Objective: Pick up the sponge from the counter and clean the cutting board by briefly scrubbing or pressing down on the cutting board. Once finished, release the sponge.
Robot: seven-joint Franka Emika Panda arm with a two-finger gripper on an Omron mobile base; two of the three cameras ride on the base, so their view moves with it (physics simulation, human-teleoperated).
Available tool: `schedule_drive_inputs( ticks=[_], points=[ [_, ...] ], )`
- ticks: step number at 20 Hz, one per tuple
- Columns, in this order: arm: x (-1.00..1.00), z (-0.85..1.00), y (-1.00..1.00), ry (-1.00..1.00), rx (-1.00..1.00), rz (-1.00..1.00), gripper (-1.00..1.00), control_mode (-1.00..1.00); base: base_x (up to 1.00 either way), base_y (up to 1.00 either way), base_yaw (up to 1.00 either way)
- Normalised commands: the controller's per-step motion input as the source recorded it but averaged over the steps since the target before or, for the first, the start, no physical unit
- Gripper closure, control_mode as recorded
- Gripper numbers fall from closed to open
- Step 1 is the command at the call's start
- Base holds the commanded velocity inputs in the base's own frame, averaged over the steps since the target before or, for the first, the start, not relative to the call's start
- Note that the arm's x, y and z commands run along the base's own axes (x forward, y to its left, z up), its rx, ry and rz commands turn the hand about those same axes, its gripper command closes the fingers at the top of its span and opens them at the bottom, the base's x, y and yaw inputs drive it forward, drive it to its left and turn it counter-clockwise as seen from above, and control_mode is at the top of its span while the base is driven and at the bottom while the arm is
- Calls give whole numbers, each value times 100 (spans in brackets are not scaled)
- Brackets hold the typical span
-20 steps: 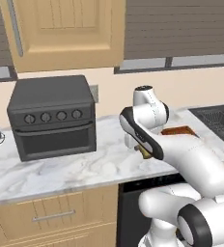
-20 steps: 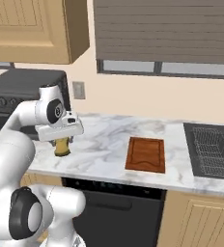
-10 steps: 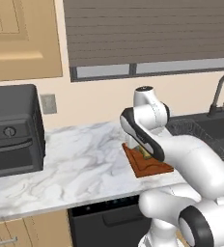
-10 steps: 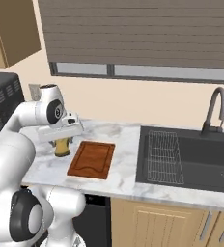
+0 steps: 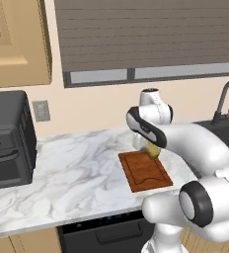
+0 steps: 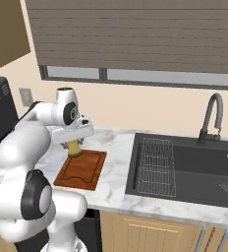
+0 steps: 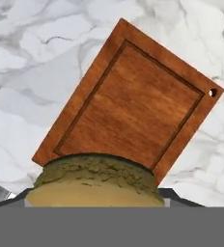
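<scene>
With the base now driven along the counter (image 5: 77, 168), the gripper (image 6: 75, 149), clamped on the sponge (image 7: 92, 181), hangs over the cutting board's (image 7: 133, 108) back edge instead of beside it, so pressing down comes next.

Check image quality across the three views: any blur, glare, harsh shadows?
Left base view: soft, flat lighting, no glare on the counter. Right base view: even light, the sink dark but readable. Hand view: cutting board sharp with visible grain, the sponge close and slightly soft.
</scene>
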Motion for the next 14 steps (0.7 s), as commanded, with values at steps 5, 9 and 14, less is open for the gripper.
schedule_drive_inputs(
  ticks=[5, 9, 14],
  points=[
    [18, -69, -3, 21, 0, 57, 100, -100, 0, 0, 0],
    [-10, -80, -1, 13, -1, 52, 100, -100, 0, 0, 0],
    [-30, -78, -20, 1, 0, 46, 100, -100, 0, 0, 0]
  ],
)
